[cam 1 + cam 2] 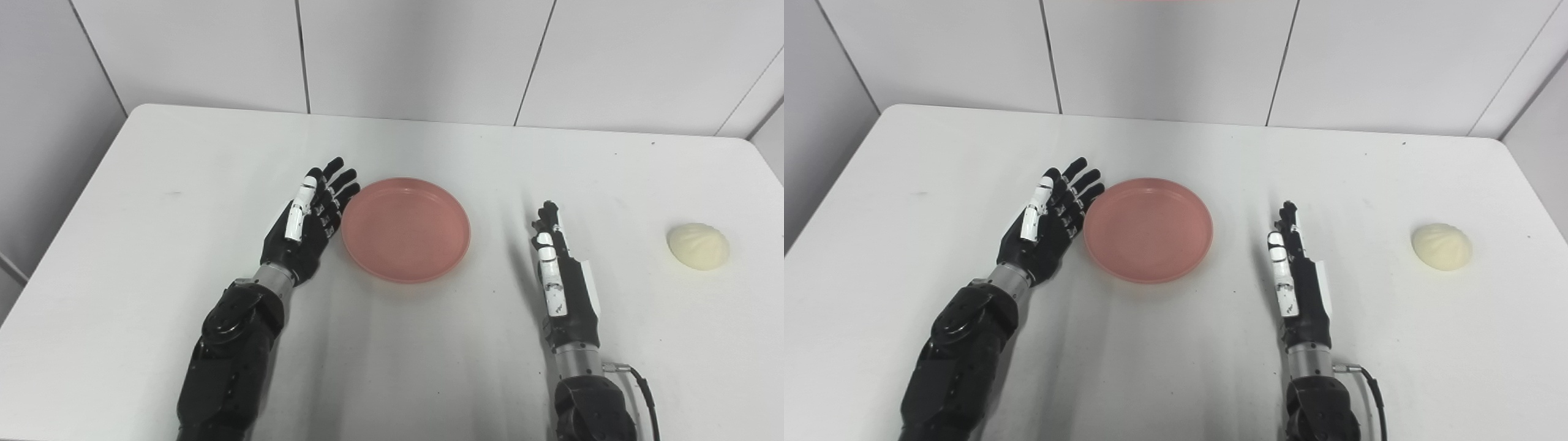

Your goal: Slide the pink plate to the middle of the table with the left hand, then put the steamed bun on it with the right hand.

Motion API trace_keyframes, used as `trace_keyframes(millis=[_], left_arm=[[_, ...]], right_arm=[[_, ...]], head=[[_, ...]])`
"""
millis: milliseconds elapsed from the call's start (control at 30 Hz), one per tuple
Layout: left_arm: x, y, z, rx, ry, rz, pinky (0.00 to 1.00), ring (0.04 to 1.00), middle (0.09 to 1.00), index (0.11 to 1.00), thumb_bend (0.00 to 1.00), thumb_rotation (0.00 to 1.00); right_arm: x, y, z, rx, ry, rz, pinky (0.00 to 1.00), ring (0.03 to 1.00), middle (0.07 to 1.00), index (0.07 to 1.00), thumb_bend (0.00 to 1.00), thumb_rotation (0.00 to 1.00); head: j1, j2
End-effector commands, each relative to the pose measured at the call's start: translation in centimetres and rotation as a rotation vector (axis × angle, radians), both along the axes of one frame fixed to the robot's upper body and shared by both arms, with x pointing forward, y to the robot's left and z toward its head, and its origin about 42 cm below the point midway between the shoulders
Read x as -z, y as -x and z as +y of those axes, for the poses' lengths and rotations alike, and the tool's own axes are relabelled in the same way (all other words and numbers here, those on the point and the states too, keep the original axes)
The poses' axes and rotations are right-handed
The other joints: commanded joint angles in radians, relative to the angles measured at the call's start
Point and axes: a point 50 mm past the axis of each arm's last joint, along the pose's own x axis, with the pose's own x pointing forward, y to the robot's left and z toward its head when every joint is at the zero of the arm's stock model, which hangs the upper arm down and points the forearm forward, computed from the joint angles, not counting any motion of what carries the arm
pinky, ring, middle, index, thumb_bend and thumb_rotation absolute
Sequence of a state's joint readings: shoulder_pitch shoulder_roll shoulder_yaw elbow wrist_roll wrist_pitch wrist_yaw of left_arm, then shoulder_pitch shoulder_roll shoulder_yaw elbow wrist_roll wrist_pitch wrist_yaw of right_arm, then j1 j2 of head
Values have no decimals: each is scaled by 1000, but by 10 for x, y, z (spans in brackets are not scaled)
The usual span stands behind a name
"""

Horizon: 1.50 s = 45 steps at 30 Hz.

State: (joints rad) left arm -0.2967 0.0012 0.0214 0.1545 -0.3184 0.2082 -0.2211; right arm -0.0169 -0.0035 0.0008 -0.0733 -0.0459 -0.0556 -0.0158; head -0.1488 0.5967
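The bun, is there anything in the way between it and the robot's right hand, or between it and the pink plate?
Nothing visible blocks it. The steamed bun sits alone near the table's right side, with bare white table between it and the right hand. That open hand itself stands between the bun and the pink plate.

We see both arms cut off by the bottom edge, so nothing above the forearms shows; the counter [184, 184] runs out of frame at its near edge. We cannot tell whether the left hand [306, 226] touches the pink plate's [406, 229] rim; the right hand [560, 282] stands edge-on, hiding its palm.
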Motion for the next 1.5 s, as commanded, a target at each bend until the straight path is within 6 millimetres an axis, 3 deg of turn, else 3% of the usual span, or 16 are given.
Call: trace_keyframes(millis=[0,100,400,667,900,1067,1200,1267,1467], left_arm=[[8,4,8,-23,-44,11,985,938,937,936,367,1000],[10,5,12,-36,-56,8,981,944,937,936,365,1000],[20,5,30,-49,-26,23,988,940,930,939,361,1000],[26,4,40,-52,-11,27,974,945,931,926,362,1000],[29,4,46,-47,30,33,982,942,929,930,361,1000],[33,4,52,-40,51,35,988,944,930,934,367,1000],[35,4,54,-37,57,39,981,942,927,930,364,1000],[37,4,55,-36,60,44,984,945,931,933,360,1000],[37,4,58,-53,69,62,981,936,920,921,333,1000]], right_arm=[[10,7,-1,20,9,3,1000,1000,1000,1000,389,1000],[4,6,-7,50,57,-22,952,964,996,1000,522,979],[-13,-3,-28,142,181,-111,824,883,957,975,650,882],[-31,-14,-59,230,387,-182,816,876,953,980,747,884],[-72,-11,-79,322,542,-256,809,880,931,973,808,824],[-107,-2,-100,388,734,-320,741,858,891,924,823,721],[-129,5,-117,425,863,-307,765,868,910,904,832,703],[-139,7,-128,446,905,-301,803,899,932,895,819,606],[-153,9,-165,526,1041,-220,764,877,921,892,863,620]], head=[[-7,-2],[-31,-11],[-128,-32],[-194,-46],[-243,-56],[-289,-66],[-320,-73],[-332,-77],[-367,-83]])
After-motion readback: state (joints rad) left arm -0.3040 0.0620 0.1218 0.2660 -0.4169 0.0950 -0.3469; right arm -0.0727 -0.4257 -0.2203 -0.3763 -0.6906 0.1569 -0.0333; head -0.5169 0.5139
